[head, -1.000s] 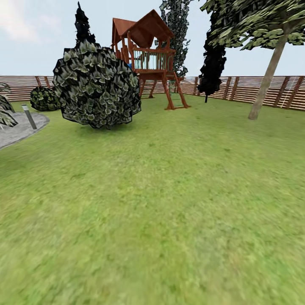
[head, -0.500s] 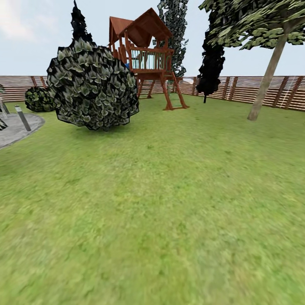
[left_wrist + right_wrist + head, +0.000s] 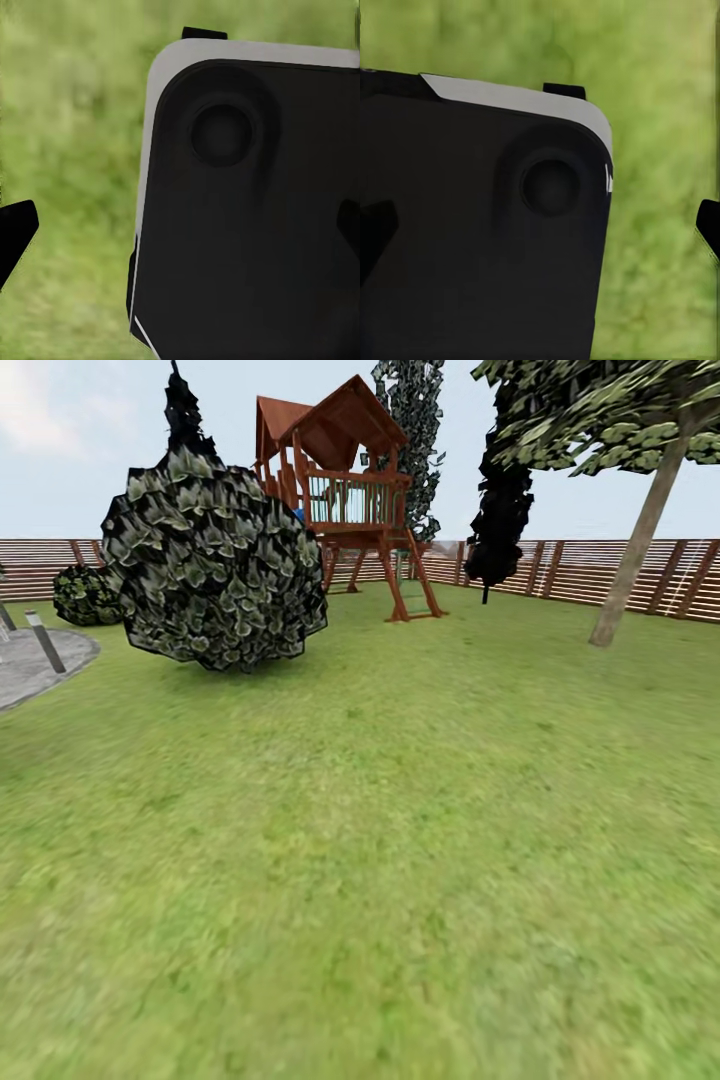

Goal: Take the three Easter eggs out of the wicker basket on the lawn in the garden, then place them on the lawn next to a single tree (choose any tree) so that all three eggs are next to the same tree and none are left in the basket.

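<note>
Lawn (image 3: 400, 840) runs from my base out to the slat fence (image 3: 620, 570) that closes the garden; mottled green, flat. Eggs and wicker basket: I cannot place them from what I see.

Head view, clock positions:
- 10 o'clock: large round dark bush (image 3: 213, 560), leaves pale-edged. A smaller bush (image 3: 85, 595) sits beyond it, toward 9 o'clock, near the fence.
- 9 o'clock edge: grey paved patch (image 3: 35, 665) with a short post (image 3: 45, 640) standing on it.
- 12 o'clock: red-brown wooden playset (image 3: 345, 490), peaked roof, ladder legs on the grass.
- 1 o'clock: all-black tree (image 3: 498, 510) in front of the fence.
- 2 o'clock: tree (image 3: 640, 530) with a slim pale trunk, leaning, foliage spreading overhead; its foot meets the grass well apart from the playset.

Left wrist view: dark housing with a pale rim, blurred grass behind; one black tip of my left fingers (image 3: 15, 236) at one edge, another at the opposite edge. Set wide apart, holding nothing.

Right wrist view: same arrangement; right fingers (image 3: 709, 225) show as black tips at opposite edges, spread wide, empty.
</note>
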{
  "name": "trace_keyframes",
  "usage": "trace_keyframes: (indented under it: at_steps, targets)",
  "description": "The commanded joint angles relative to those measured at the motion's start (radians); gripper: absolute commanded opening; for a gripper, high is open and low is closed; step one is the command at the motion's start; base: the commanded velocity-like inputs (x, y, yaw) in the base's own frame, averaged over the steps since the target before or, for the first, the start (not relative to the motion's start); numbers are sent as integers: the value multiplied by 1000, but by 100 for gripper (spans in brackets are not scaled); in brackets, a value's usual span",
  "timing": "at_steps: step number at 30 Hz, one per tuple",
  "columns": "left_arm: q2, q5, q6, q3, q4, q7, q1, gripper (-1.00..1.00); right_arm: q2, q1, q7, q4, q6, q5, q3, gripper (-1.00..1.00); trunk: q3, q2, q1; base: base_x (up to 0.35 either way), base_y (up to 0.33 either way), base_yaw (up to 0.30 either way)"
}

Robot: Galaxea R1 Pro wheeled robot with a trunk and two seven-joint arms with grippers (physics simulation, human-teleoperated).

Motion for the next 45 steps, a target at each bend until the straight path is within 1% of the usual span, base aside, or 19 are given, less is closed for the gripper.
trace_keyframes:
  at_steps: [1,36,45]
  targets:
    - [0,1,-3,5,1,0,-1,100,0,-1,-1,1,-3,9,0,100,-1,0,1,324,0,0]
    - [0,1,-3,5,1,0,-1,100,-2,-1,-1,1,-3,9,0,100,-1,0,1,324,0,0]
    - [0,1,-3,5,1,0,-1,100,-2,-1,-1,1,-3,9,0,100,-1,0,1,324,0,-82]
